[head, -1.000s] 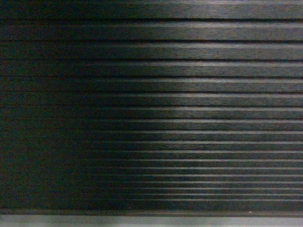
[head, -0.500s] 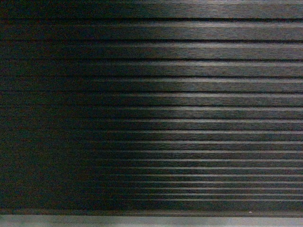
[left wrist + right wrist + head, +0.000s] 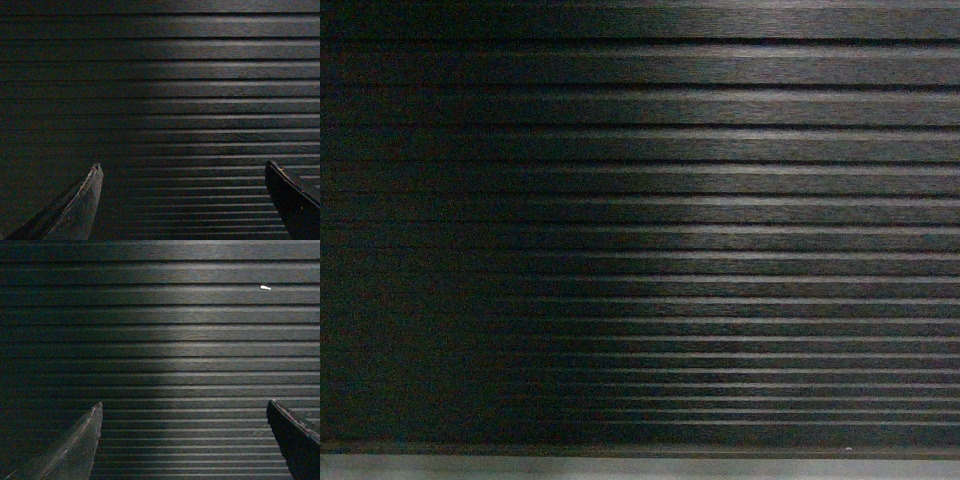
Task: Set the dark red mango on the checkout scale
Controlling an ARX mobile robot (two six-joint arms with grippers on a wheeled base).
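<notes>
Still faced only the checkout's ribbed front panel (image 3: pixel 720 200) and grey plinth (image 3: pixel 640 468), unchanged from before, both left gripper (image 3: pixel 182 172) and right gripper (image 3: pixel 184 412) fingers wide apart, empty, mango and scale unseen.

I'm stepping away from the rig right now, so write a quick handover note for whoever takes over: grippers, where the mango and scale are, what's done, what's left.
Left gripper: open, empty, pointed at the ribbed front panel of the checkout.
Right gripper: open, empty, facing the same panel; a small white speck sits on one rib.
Head view: only the dark panel and a grey strip along the bottom edge.
The dark red mango and the scale show in no view.
Done: nothing the pictures can confirm; the mango is not in either gripper.
Left: probably look higher to find the countertop, locate mango and scale, pick up the mango, set it on the scale.
</notes>
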